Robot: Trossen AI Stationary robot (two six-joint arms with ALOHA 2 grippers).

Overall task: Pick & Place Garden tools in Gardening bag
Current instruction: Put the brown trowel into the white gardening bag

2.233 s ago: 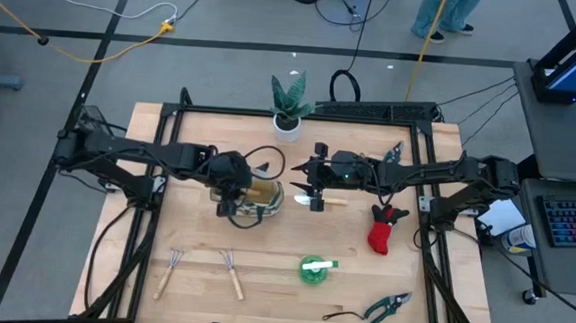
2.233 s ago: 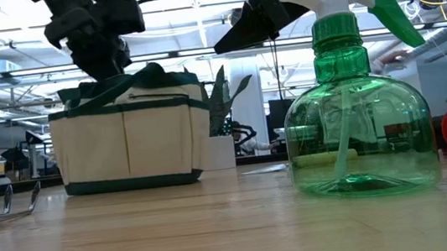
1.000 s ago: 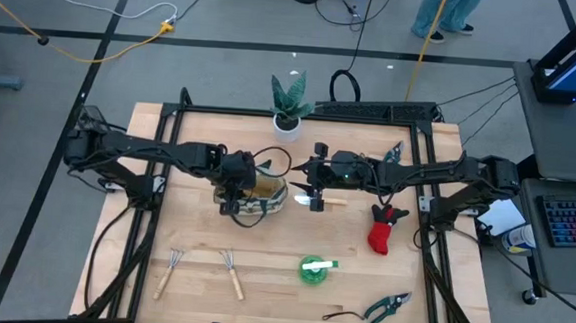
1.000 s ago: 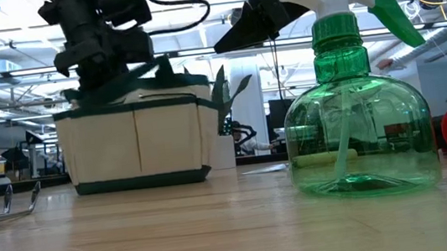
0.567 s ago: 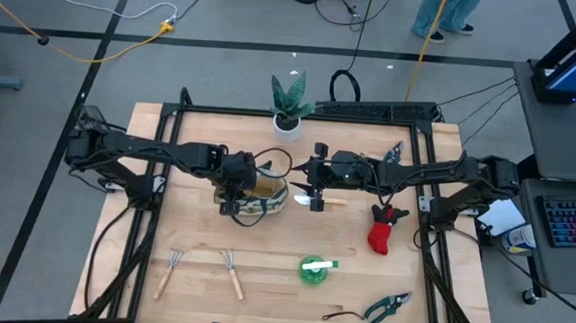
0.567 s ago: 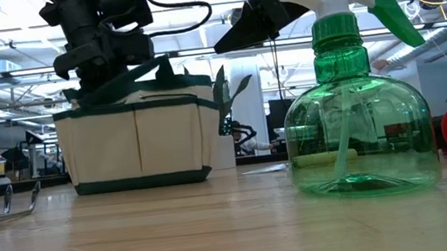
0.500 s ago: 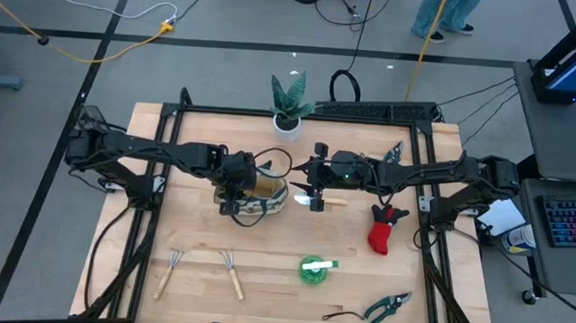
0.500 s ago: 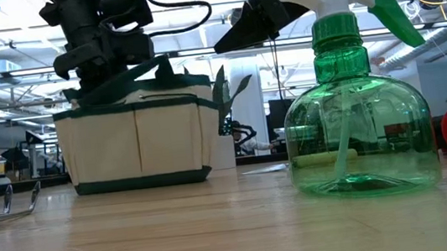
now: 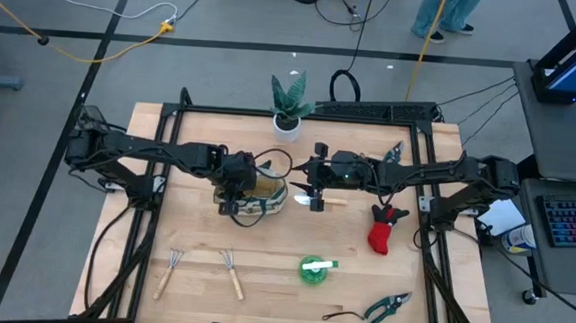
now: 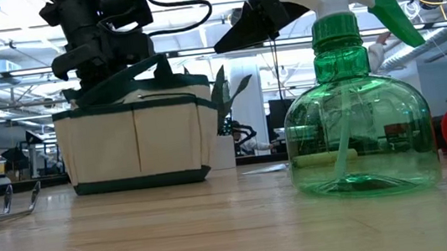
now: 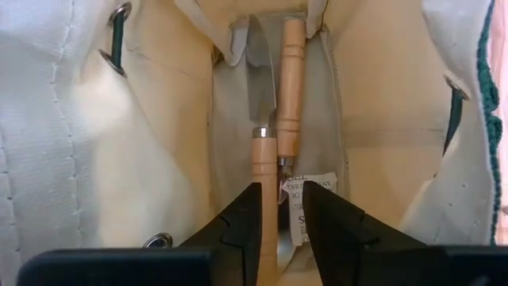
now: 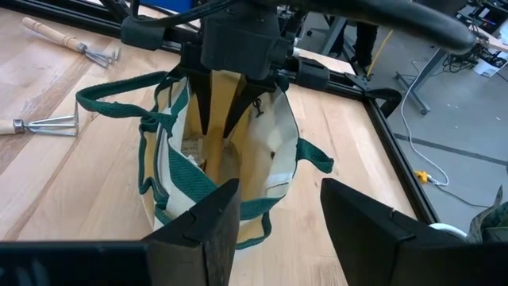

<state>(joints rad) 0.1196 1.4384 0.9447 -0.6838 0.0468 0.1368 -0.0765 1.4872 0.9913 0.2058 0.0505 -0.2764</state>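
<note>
Trowel in the gardening bag (image 9: 259,195)

Left gripper (image 11: 278,208) has let go of the trowel (image 11: 263,127), which lies in the bag; right gripper (image 12: 272,208) hangs spread beside.

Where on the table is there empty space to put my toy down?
Bare wood lies between the gardening bag and the two rakes, and left of the bag. It is crowded around the bag, where both arms meet, and near the spray bottle and shears.

Trowel (image 11: 263,159) in bag (image 9: 263,193) (lying flat)
</note>
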